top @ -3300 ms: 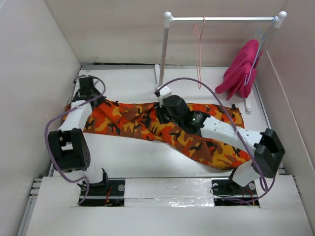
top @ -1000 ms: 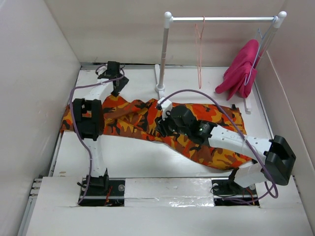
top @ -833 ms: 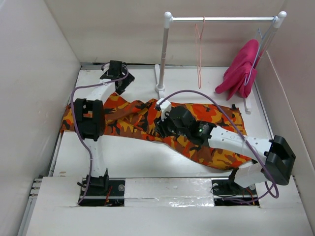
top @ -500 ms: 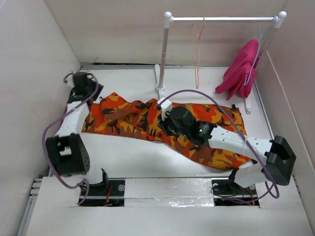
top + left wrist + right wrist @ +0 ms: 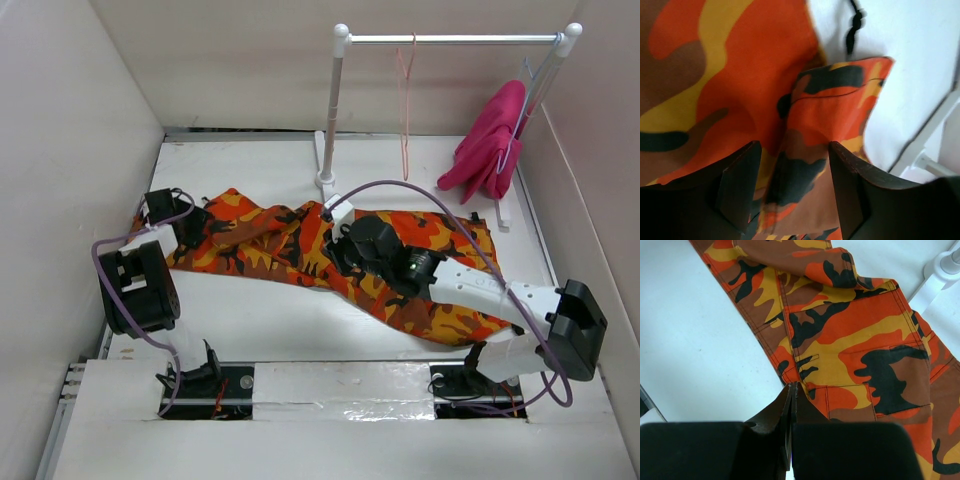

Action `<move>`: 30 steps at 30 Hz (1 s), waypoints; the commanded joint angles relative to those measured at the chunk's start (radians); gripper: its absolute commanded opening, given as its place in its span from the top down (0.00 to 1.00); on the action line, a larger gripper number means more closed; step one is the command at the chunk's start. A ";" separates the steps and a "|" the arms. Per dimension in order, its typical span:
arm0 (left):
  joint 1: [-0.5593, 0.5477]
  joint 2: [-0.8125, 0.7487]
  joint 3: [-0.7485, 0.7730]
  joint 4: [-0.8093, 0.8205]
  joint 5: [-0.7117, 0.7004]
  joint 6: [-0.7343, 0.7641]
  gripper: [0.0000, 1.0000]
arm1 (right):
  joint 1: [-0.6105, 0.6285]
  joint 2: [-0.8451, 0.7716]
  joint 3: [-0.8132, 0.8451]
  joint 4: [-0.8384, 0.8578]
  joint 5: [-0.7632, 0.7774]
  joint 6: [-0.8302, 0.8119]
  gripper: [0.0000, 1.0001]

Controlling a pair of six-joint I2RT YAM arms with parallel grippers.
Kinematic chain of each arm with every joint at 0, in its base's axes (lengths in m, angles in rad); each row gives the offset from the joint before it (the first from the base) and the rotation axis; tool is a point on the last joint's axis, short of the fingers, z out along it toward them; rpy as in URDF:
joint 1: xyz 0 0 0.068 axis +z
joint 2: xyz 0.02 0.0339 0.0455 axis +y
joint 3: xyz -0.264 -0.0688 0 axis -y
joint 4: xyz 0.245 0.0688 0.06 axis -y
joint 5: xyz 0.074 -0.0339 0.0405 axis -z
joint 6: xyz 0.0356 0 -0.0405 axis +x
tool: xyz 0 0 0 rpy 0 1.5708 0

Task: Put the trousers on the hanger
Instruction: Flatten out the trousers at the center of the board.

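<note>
Open left gripper (image 5: 792, 150) straddles a fold at the left end of the trousers (image 5: 280, 245), soft limp cloth spread on the table (image 5: 260, 330), best pinched at an edge fold; right gripper (image 5: 792, 387) is shut and empty above their middle.

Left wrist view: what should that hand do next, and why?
It should probably close the left gripper. Its jaws stand open with a raised fold of the trousers between them, so pinching now should catch the cloth. The hanger hangs bare on the rail, so the trousers have to be lifted before they can go on it.
</note>
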 commanded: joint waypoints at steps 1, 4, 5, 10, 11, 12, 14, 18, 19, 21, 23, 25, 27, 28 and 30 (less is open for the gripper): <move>0.000 -0.023 0.014 0.132 0.042 -0.015 0.46 | 0.008 0.010 0.021 0.033 -0.002 -0.011 1.00; 0.000 0.003 0.018 0.156 0.054 -0.032 0.48 | 0.008 0.015 0.022 0.033 -0.007 -0.011 1.00; 0.000 0.017 0.018 0.163 0.057 -0.038 0.51 | 0.008 0.015 0.022 0.034 -0.007 -0.013 1.00; 0.000 0.052 0.008 0.204 0.057 -0.068 0.76 | 0.008 0.017 0.021 0.034 0.022 -0.010 1.00; 0.000 0.051 0.006 0.207 0.055 -0.070 0.91 | 0.008 0.017 0.019 0.034 0.029 -0.008 1.00; 0.000 0.042 0.012 0.198 0.049 -0.069 0.97 | 0.008 0.017 0.019 0.034 0.038 -0.007 0.99; 0.000 -0.010 0.024 0.183 0.020 -0.047 1.00 | -0.004 0.018 0.016 0.036 0.042 0.001 0.97; 0.000 -0.158 0.130 0.008 -0.108 0.029 1.00 | -0.042 0.020 0.015 0.030 0.047 0.019 0.88; 0.000 -0.190 0.152 -0.026 -0.142 0.051 1.00 | -0.053 0.018 0.012 0.025 0.046 0.024 0.84; 0.000 -0.308 0.193 -0.118 -0.274 0.118 1.00 | -0.075 0.021 0.015 0.008 0.036 0.035 0.72; 0.000 -0.424 0.201 -0.152 -0.386 0.158 1.00 | -0.108 0.017 0.007 0.007 0.020 0.045 0.62; 0.000 -0.487 0.199 -0.204 -0.455 0.204 1.00 | -0.128 0.012 0.004 0.007 -0.005 0.050 0.58; 0.000 -0.581 0.152 -0.233 -0.540 0.209 1.00 | -0.139 0.003 -0.004 0.005 -0.011 0.053 0.54; 0.000 -0.642 0.127 -0.233 -0.566 0.203 1.00 | -0.148 -0.006 -0.008 0.008 -0.008 0.055 0.51; 0.000 -0.690 0.043 -0.227 -0.586 0.195 1.00 | -0.173 -0.008 -0.014 0.007 -0.022 0.058 0.51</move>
